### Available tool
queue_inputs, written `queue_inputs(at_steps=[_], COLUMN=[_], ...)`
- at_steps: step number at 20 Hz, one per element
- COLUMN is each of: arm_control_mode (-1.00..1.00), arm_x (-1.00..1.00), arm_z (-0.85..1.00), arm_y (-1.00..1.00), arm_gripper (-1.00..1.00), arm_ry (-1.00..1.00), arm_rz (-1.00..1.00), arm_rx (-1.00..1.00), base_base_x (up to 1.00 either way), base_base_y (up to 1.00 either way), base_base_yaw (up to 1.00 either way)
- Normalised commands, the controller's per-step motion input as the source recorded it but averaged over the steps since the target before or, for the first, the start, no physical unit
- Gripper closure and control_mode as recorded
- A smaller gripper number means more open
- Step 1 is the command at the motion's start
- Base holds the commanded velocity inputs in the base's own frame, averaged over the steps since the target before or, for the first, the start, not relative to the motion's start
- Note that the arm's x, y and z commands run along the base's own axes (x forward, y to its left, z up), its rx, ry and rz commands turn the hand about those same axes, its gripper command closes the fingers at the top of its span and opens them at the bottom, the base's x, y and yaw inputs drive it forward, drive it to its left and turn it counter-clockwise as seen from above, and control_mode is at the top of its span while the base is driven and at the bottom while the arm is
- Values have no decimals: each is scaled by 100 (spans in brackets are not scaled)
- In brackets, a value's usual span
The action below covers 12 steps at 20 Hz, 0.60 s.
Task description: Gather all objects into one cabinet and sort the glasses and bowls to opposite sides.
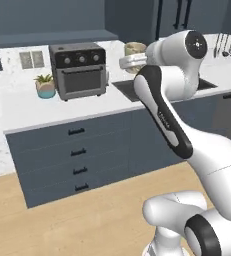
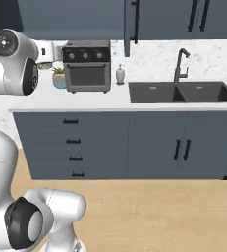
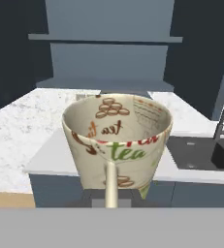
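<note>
A beige cup point(image 3: 117, 140) printed with the word "tea" and small brown motifs is held by the hand point(image 3: 111, 193), close before the hand camera, its open mouth turned up and toward the lens. The jaws are closed on the cup: its pale handle point(image 3: 110, 184) is seen upright on the near wall below the rim, but the fingers cannot be made out. In the left base view the same cup point(image 1: 135, 49) is seen beyond the arm's upper joints, carried above the bench point(image 1: 27, 107).

Ahead of the hand and higher up, an open cabinet point(image 3: 106, 53) with bare shelves is seen between its dark doors. Below and ahead lies the bench; to the hand's right a sink point(image 3: 200, 152) is sunk into it. A toaster oven point(image 1: 79, 70) and a small plant pot point(image 1: 45, 86) stand on the bench, roughly ahead of the hand, behind the cup.

The cup is judged to be light, rigid and thin-walled, probably ceramic, so breakable if knocked against a shelf edge. Its glazed, tapered side looks slippery; a pinch over the rim, one finger inside and one outside, is judged the surest hold, and it should be kept upright and set down gently.
</note>
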Motion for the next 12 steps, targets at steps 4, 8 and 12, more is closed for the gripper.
queue_inputs(at_steps=[4,8,12], arm_control_mode=[100,100,100], arm_x=[0,0,0], arm_z=[0,0,0], arm_y=[0,0,0], arm_gripper=[100,100,100], arm_ry=[0,0,0], arm_rz=[0,0,0], arm_rx=[0,0,0], base_base_x=[-79,-20,31], base_base_y=[-44,-97,-100], base_base_yaw=[-59,-52,-17])
